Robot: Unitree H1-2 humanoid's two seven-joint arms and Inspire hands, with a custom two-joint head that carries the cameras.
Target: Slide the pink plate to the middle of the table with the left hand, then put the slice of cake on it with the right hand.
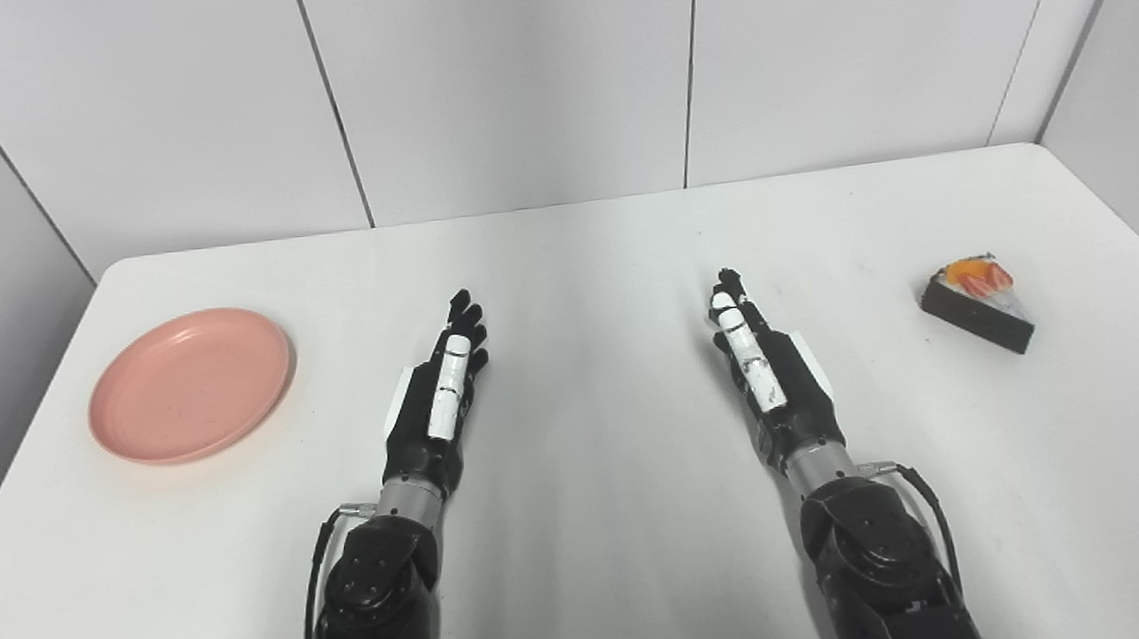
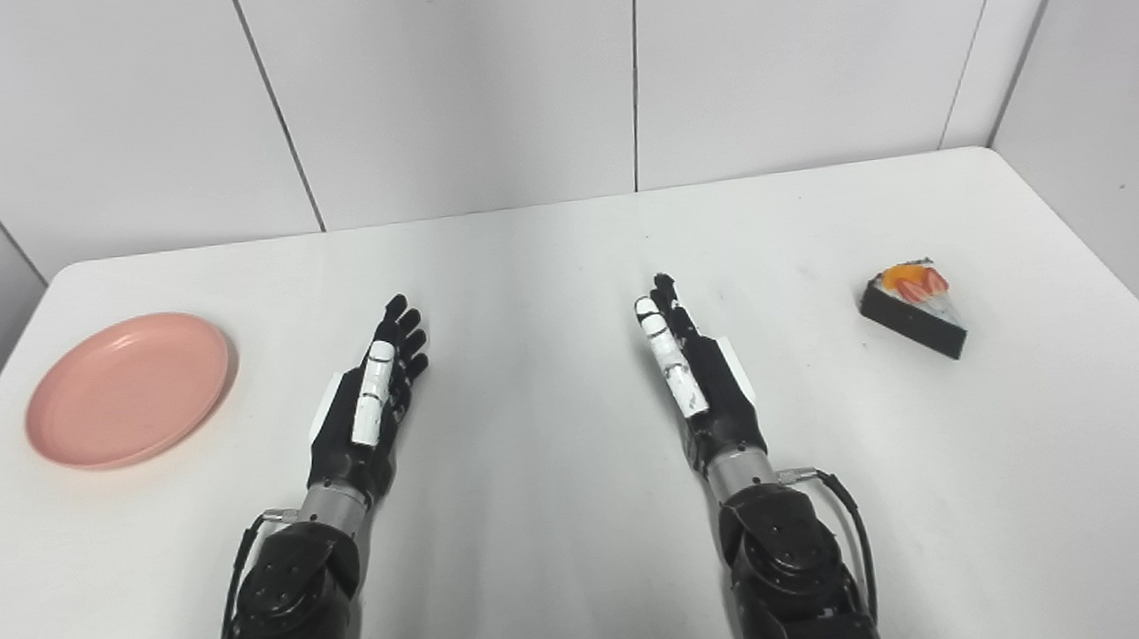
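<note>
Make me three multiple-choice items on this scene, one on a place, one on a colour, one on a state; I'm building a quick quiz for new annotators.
1. Where does the slice of cake lie on the table?
A. at its right side
B. at its left side
C. on the plate

2. What colour is the plate?
A. blue
B. pink
C. green

3. What is the state of the left hand and the right hand?
A. each holds something
B. only the right holds the cake
C. both open, holding nothing

Answers:
1. A, since the cake sits alone near the right edge, beyond the right hand.
2. B, since the round dish at the left side is plainly pink.
3. C, since both hands are stretched out flat over the middle of the table, fingers extended, with nothing in them.
</note>
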